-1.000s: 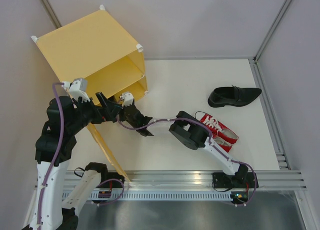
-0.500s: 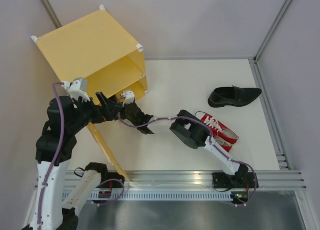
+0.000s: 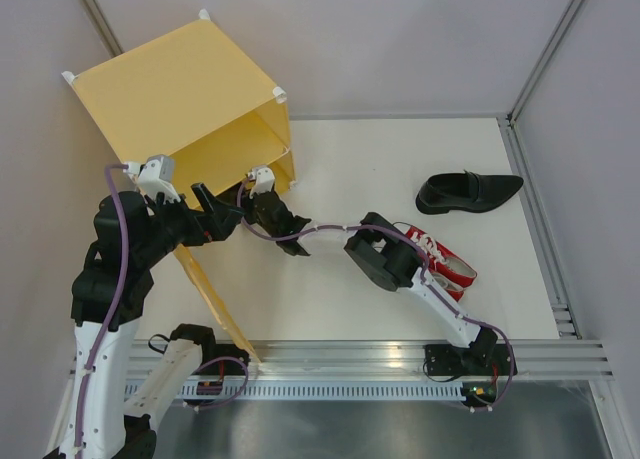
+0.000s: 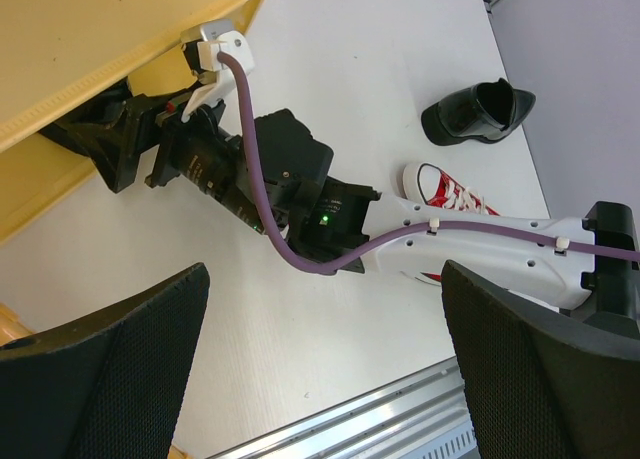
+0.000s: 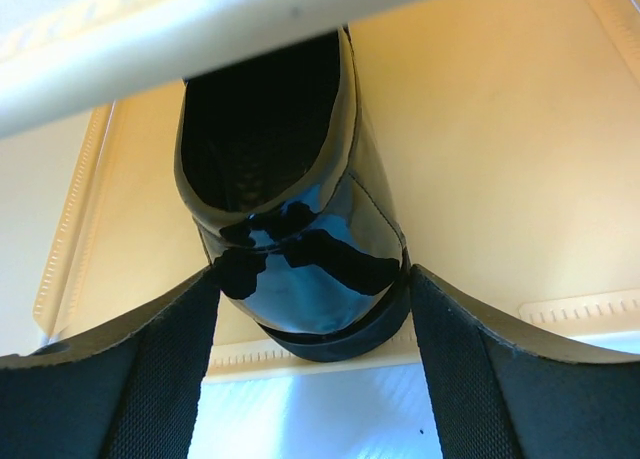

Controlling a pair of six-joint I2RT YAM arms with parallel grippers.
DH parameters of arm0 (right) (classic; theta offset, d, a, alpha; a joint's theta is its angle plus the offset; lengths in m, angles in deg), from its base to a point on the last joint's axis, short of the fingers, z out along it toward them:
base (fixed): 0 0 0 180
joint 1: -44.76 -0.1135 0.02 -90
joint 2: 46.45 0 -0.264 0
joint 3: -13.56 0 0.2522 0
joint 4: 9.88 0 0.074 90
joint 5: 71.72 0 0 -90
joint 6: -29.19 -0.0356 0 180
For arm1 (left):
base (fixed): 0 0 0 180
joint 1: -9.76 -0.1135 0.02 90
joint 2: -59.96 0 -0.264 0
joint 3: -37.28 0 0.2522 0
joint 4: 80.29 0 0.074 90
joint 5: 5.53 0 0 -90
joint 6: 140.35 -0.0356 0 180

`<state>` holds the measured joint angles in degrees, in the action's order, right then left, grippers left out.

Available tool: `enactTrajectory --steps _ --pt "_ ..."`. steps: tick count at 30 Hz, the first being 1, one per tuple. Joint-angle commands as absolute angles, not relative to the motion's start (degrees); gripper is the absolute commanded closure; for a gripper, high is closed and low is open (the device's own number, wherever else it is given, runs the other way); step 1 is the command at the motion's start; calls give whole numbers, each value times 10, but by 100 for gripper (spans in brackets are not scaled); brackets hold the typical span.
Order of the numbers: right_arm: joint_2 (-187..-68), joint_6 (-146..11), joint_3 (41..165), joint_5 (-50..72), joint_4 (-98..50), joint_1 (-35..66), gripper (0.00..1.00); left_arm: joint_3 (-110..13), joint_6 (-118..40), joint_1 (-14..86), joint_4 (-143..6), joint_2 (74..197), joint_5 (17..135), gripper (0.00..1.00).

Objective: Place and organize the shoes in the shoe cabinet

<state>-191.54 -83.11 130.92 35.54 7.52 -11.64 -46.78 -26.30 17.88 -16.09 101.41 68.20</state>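
The yellow shoe cabinet (image 3: 170, 89) has one black loafer (image 5: 300, 229) in its lower compartment, under the shelf (image 5: 200, 39). The heel sits between the right gripper (image 5: 312, 274) fingers, both pads on its sides (spread wide, fat heel). The left gripper (image 4: 325, 271) gapes with nothing between its fingers, open door panel (image 3: 212, 299) near it. Well to the right of the right fingers are the other loafer (image 3: 468, 192) and the red sneakers (image 3: 445, 259). Since a second ago, the right gripper has slid up to the cabinet mouth.
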Motion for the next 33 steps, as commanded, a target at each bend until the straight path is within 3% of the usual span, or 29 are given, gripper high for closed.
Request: enactTrajectory --steps 1,5,10,15,33 --pt "-1918 -832 1330 340 91 -113 19 -461 -270 177 -151 1011 700 0" --pt "-1917 -837 1324 319 98 -114 21 -460 -270 177 -151 1010 698 0" --pt "-1913 -837 1323 293 98 -118 32 -460 -269 177 -150 1004 698 0" --pt "-1901 -833 1318 284 98 -128 36 -460 -265 177 -150 1005 697 0" --pt "-1888 -851 1321 278 98 -141 37 -459 -260 177 -154 1007 692 0"
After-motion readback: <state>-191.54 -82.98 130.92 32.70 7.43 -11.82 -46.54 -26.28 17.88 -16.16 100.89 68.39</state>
